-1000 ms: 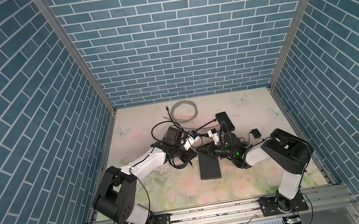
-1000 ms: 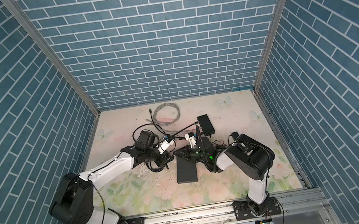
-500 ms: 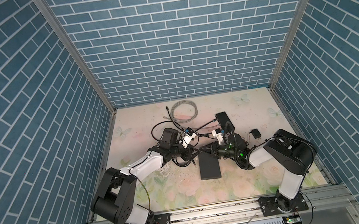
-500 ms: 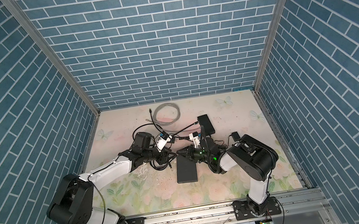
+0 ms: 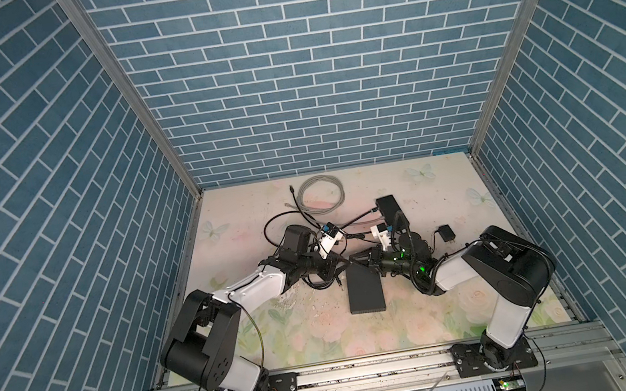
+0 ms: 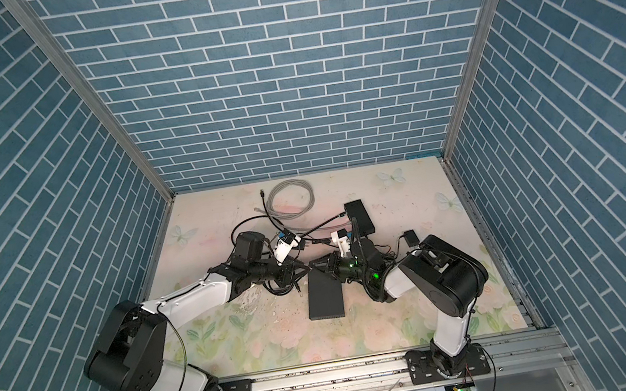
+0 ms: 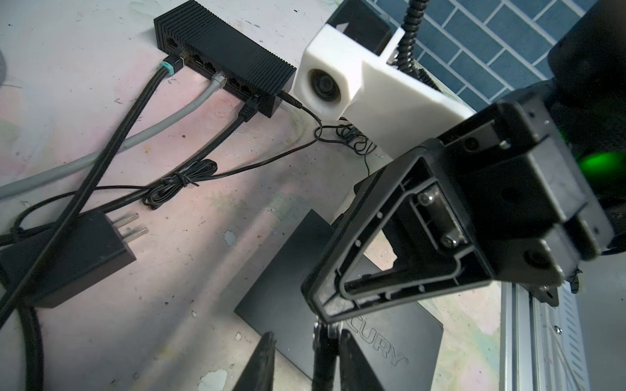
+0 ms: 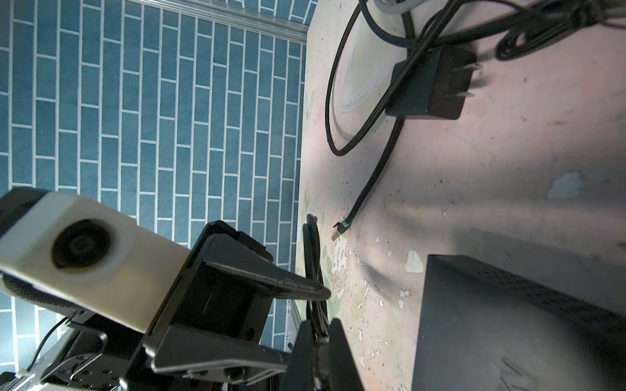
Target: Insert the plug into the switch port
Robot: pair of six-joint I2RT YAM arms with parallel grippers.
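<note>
A flat black switch (image 5: 366, 295) (image 6: 325, 300) (image 7: 281, 294) (image 8: 508, 321) lies mid-table; its ports are hidden. Just above its far corner my two grippers meet tip to tip. My right gripper (image 8: 321, 323) (image 5: 355, 258) (image 6: 314, 264) (image 7: 321, 309) is shut on a black cable (image 8: 320, 333) whose small shiny plug (image 7: 321, 330) shows at its fingertips. My left gripper (image 7: 305, 335) (image 5: 340, 264) (image 6: 299, 272) straddles the same cable (image 7: 323, 359). One left finger touches the cable and the other finger (image 7: 264, 359) stands apart from it, so the jaws are open.
A second black switch (image 5: 388, 207) (image 7: 230, 47) at the back has several cables plugged in. A loose teal-booted plug (image 8: 342, 228) (image 5: 340, 283) lies beside the near switch. Also here are two power adapters (image 7: 67, 260) (image 5: 446, 233), tangled black leads and a grey cable coil (image 5: 319, 195).
The left gripper has shifted slightly by the right gripper, and its jaws have narrowed around the cable. The right gripper keeps its grip and has barely moved.
</note>
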